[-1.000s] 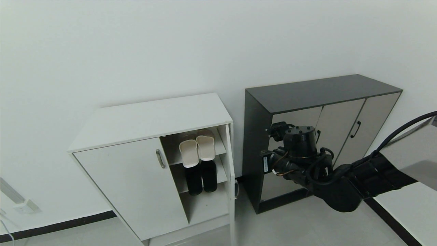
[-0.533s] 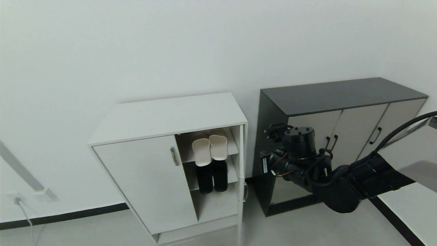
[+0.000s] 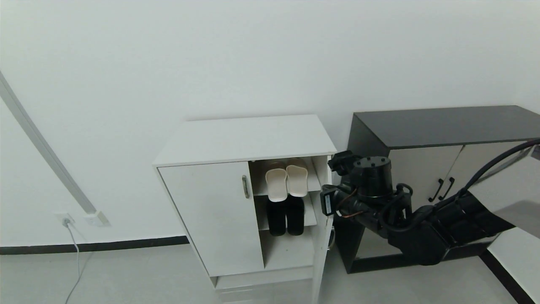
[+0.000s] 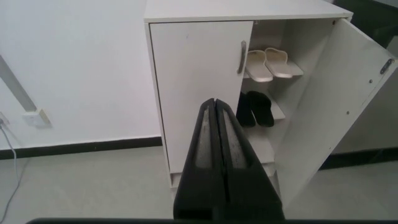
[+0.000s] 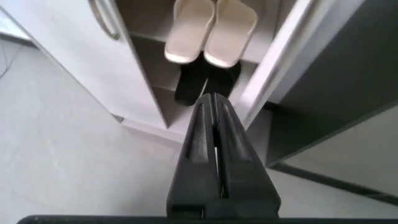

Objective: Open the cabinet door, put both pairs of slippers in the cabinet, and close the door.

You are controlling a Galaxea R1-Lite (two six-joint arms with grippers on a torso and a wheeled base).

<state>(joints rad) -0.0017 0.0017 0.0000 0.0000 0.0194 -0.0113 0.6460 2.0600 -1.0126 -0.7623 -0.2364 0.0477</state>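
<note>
We see the left gripper (image 4: 214, 106) nearest to us, its jaws pressed together with nothing between them; the right gripper (image 5: 215, 99) has its jaws together too and is empty; in the head view the right arm (image 3: 422, 236) enters from the lower right of the frame and ends just beside the white cabinet (image 3: 244, 139), which stands at the centre; the right door (image 3: 321, 236) of it stands open, seen on its edge, while the left door (image 3: 211, 211) is shut; inside, the cream slippers (image 3: 287, 182) lie side by side on the upper shelf, and the black slippers (image 3: 286, 217) on the shelf below; farther at the right stands a dark cabinet (image 3: 438, 124) with shut doors; on the wall at the lower left there is a socket (image 3: 65, 219) with a cable hanging down.
</note>
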